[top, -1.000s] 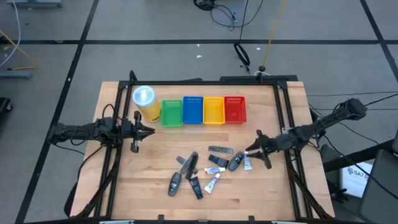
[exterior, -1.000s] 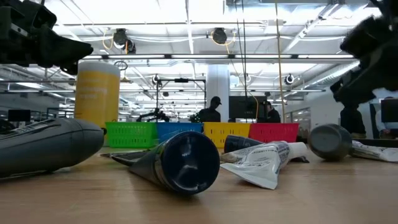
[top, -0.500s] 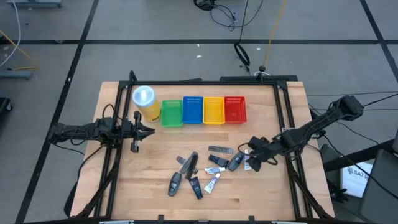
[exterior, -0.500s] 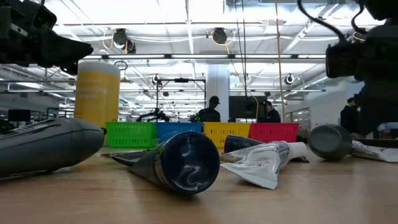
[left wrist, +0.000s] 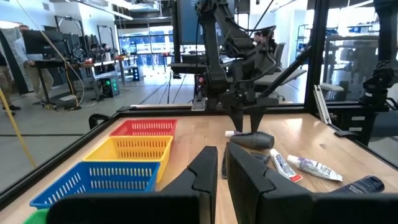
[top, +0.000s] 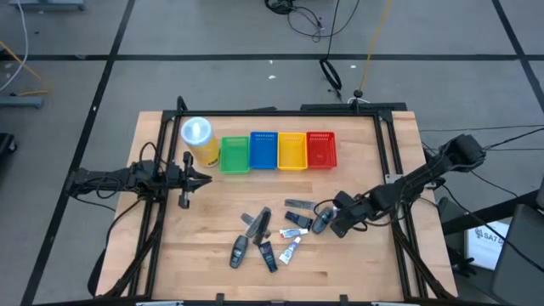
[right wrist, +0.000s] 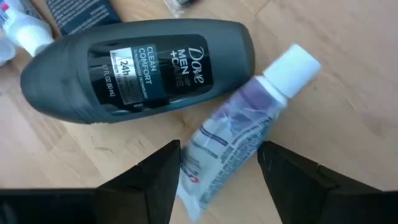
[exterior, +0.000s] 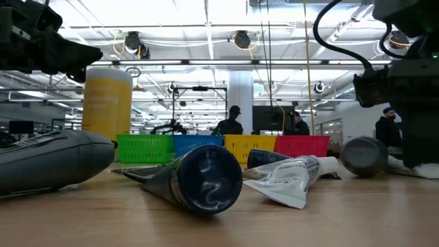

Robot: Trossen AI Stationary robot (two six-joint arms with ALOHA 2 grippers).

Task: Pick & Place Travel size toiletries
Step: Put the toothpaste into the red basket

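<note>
The right gripper (top: pixel 338 223) hangs low over the edge of the toiletry pile at about four o'clock from the table's middle, its fingers (right wrist: pixel 155 177) spread wide and straddling a small white tube (right wrist: pixel 239 149) that lies flat on the wood. Right beside that tube, nearly touching it along its length, lies a dark grey oval deodorant stick (right wrist: pixel 140 68), and that closeness is what worries me: if the gripper comes straight down, one finger could land on the stick's rounded shoulder and shove it, or pinch both at once. The tube is soft and flat, so a grip on its crimped end might just fold it and let it slip. The rest of the toiletries (top: pixel 268 234) are scattered toward six o'clock, well apart from the row of coloured baskets (top: pixel 278 151) up at twelve o'clock, beside the yellow canister (top: pixel 198 138). A lifted tube would travel over mostly bare wood on its way there. The left gripper (top: pixel 197 179) waits at nine o'clock, its fingers (left wrist: pixel 245 180) close together with only a narrow slit between them, holding nothing.
</note>
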